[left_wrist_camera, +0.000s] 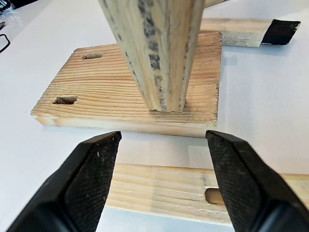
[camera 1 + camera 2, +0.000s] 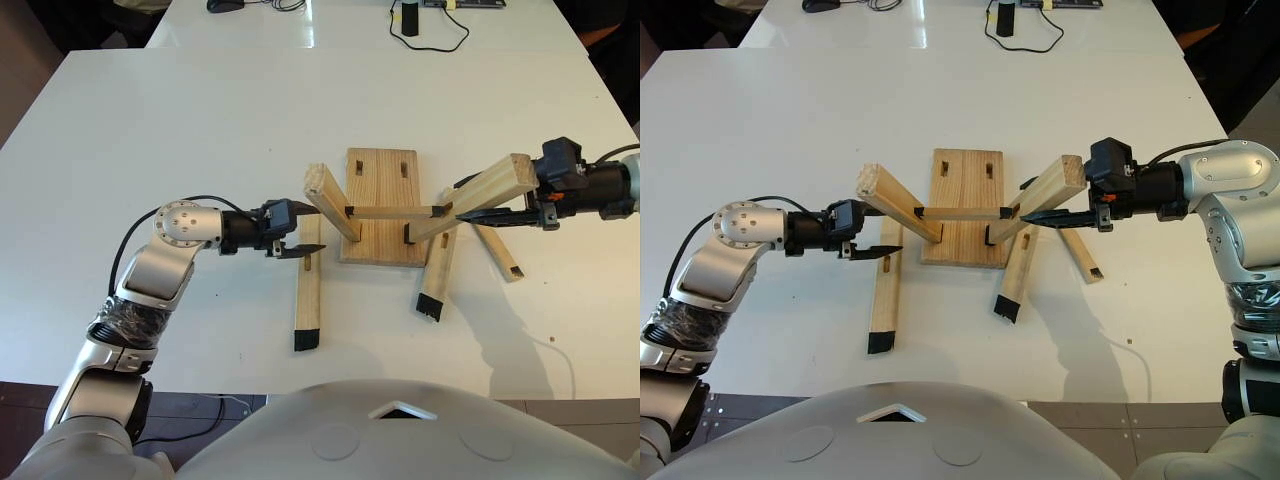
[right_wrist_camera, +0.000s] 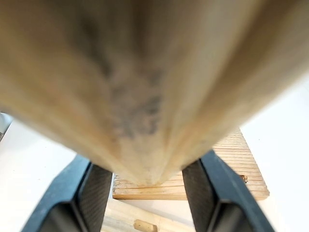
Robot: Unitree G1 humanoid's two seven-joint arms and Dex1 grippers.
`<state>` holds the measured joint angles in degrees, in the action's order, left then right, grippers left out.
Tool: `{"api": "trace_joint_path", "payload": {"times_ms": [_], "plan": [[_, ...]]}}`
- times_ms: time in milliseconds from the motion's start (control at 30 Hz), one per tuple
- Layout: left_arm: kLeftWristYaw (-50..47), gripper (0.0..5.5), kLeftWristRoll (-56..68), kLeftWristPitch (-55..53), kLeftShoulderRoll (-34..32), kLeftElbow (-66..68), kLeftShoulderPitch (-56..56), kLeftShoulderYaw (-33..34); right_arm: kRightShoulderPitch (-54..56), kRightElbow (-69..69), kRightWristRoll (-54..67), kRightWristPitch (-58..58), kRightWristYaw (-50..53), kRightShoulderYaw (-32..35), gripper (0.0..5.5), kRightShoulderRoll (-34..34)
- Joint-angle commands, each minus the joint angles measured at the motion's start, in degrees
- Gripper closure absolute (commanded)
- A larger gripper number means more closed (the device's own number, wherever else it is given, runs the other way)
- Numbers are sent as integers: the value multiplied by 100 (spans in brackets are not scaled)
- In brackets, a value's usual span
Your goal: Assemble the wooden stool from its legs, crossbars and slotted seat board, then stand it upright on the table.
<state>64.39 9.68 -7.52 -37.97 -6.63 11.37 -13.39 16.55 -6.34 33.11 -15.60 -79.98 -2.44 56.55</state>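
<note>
Fingertips [image 1: 96, 169] of the left gripper [image 2: 298, 250] stood wide apart with nothing between them. They hovered over a loose leg [image 2: 308, 300] lying on the table [image 2: 150, 130] and pointed at the left leg [image 2: 330, 200], close to it but not touching. The right gripper [image 2: 470, 214] had its fingers set against both faces of the right leg [image 2: 490, 185], which looked like a hold (its wrist camera showed the wood running straight down between the pads).

Both upright legs rose from the near end of the seat board [image 2: 380, 170], which lay flat mid-table with its two far slots unfilled. They leaned outward, away from each other, and the crossbar [image 2: 395, 212] bridged them low down. A second loose leg [image 2: 437, 275] lay just right of the board's near corner, partly under the right leg. Another slotted piece [image 2: 500, 252] lay right of that, beneath the right gripper.

The danger, as I judged it, was the splay. With the legs tilted apart, any outward pull by the right gripper could draw the crossbar out of its joint or lever a foot out of its slot. With the left leg unheld, the half-built frame could then topple toward the near edge. The left gripper, closing low, might also knock the loose leg askew.
</note>
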Motion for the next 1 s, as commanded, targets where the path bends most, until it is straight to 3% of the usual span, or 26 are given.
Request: {"api": "trace_joint_path", "payload": {"times_ms": [33, 800, 900, 1000], "plan": [[127, 224, 169, -155, -56, -158, 109, 33, -213, 138, -529, -31, 37, -303, 350, -25], [-30, 224, 41, -318, 441, 154, 547, -235, 143, 247, -900, 361, -23, -803, 350, -135], [-227, 224, 160, -575, 630, 180, 589, -111, 102, 315, -942, 433, -21, -836, 350, -142], [-1039, 224, 482, -1015, 1244, 370, 1047, 389, 69, 351, -944, 459, -3, -824, 350, -134]]}}
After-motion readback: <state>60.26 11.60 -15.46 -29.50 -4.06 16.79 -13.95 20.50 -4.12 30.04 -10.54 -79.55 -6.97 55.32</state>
